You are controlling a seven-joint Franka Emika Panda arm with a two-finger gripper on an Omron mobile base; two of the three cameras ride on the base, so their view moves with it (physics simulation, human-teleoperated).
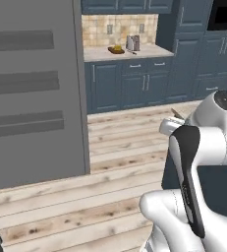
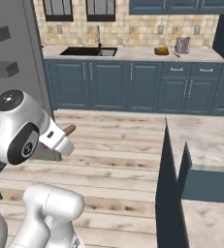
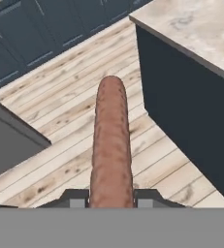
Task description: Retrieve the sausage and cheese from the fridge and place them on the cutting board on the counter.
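My gripper [image 3: 111, 197] is shut on the sausage [image 3: 111, 145], a reddish-brown cylinder that sticks out ahead of the fingers over the wooden floor. In the right base view its tip [image 2: 69, 129] shows just past my wrist. The grey fridge [image 1: 31, 88] stands at the left, its side also at the left edge [image 2: 11, 63]. Far across the room, the dark cutting board [image 1: 116, 50] lies on the beige counter [image 1: 144, 52]. A small yellow chunk that looks like the cheese [image 1: 117, 47] sits on the board [image 2: 162, 51].
A toaster [image 2: 183, 45] stands right of the board and a sink [image 2: 88, 51] is set into the counter [image 2: 133, 54]. A closer island worktop [image 2: 205, 140] over dark blue fronts rises on the right [image 3: 191, 24]. Wooden floor lies between.
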